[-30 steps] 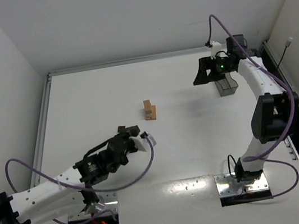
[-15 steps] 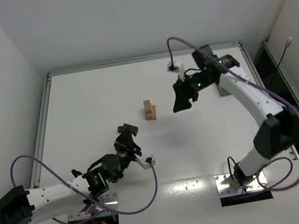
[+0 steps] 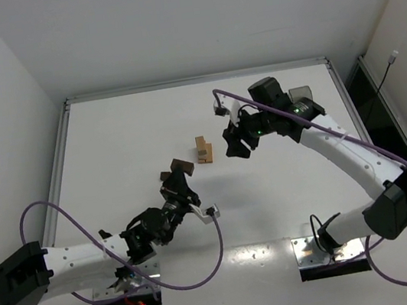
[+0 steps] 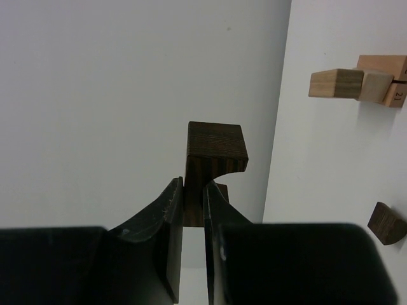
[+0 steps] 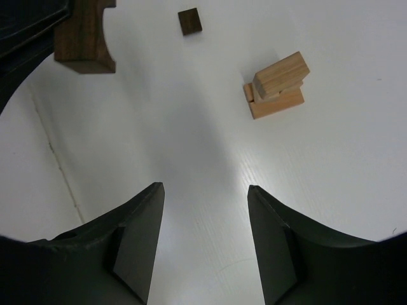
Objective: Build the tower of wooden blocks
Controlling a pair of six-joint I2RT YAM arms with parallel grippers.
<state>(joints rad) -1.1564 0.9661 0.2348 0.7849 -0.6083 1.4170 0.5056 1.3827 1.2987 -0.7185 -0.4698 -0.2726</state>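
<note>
Left gripper (image 4: 193, 190): my jaws stand narrow, pinched on the dark notched block (image 4: 215, 147), held aloft near-left of the tower (image 3: 203, 151). Right gripper (image 5: 203, 190): jaws apart, holding nothing, hovering just right of the tower. Tower: a few tan blocks, mid-table. Small dark block (image 5: 189, 21): loose, near-left of the tower. Step, I judge: carrying the notched block in. Next: right gripper moving in and closing, left still holding the block aloft. Table (image 3: 108, 136): open room all round, edges well apart.
</note>
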